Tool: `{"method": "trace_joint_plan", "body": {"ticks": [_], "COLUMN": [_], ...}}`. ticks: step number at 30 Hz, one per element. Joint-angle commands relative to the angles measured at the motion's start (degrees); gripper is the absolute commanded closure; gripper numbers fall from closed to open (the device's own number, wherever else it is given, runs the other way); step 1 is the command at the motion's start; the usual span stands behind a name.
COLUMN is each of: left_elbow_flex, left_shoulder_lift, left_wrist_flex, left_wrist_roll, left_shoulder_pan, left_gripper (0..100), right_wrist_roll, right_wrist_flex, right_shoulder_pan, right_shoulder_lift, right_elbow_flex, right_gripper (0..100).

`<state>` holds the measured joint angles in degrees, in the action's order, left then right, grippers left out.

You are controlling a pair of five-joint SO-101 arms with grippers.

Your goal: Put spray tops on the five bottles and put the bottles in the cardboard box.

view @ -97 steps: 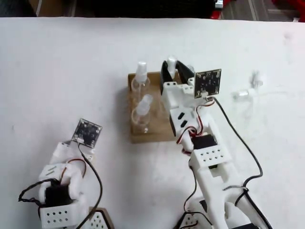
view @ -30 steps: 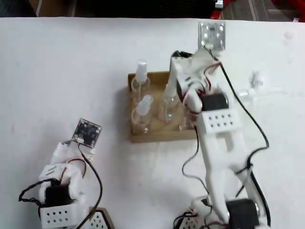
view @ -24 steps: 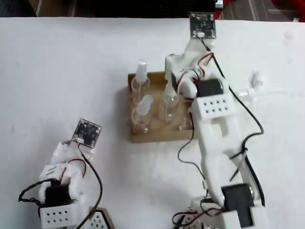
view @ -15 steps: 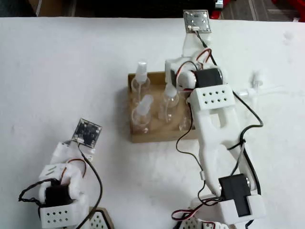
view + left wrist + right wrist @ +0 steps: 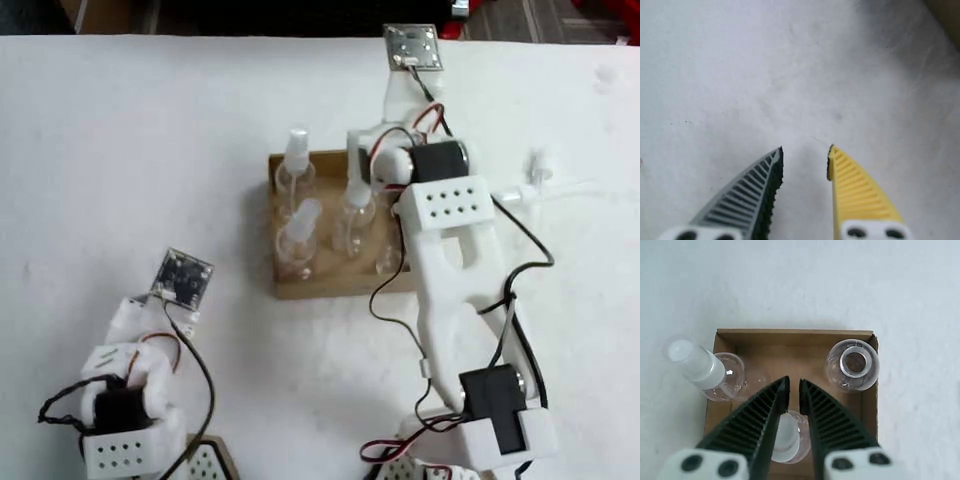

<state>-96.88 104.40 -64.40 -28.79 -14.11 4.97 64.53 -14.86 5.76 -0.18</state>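
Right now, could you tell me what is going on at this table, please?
The right arm is stretched over the cardboard box, with the right gripper hanging nearly shut above the bottles standing inside. A topped bottle and an open-necked bottle stand there among others. A loose spray top lies on the table beside that arm. The left gripper is open over bare table, holding nothing.
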Motion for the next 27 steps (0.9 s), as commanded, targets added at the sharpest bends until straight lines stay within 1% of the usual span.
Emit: {"method": "trace_joint_plan", "body": {"ticks": [1,11,27], "left_elbow_flex": [-0.1,-0.1,-0.1], "left_shoulder_lift": [0.3,0.3,0.3], "left_wrist_flex": [0.6,0.6,0.6], "left_wrist_roll": [-0.5,-0.5,-0.5], "left_shoulder_pan": [-0.6,-0.6,-0.6], "left_gripper": [86,86,86], "right_wrist_roll": [0.5,0.5,0.5], "right_wrist_flex": [0.1,2.6,3.2], "right_shoulder_pan": [-0.7,-1.6,-2.5], "right_shoulder_lift": [0.7,4.1,5.3], "right_elbow_flex": [-2.6,-2.6,-2.6], "right_gripper": [98.3,98.3,98.3]}}
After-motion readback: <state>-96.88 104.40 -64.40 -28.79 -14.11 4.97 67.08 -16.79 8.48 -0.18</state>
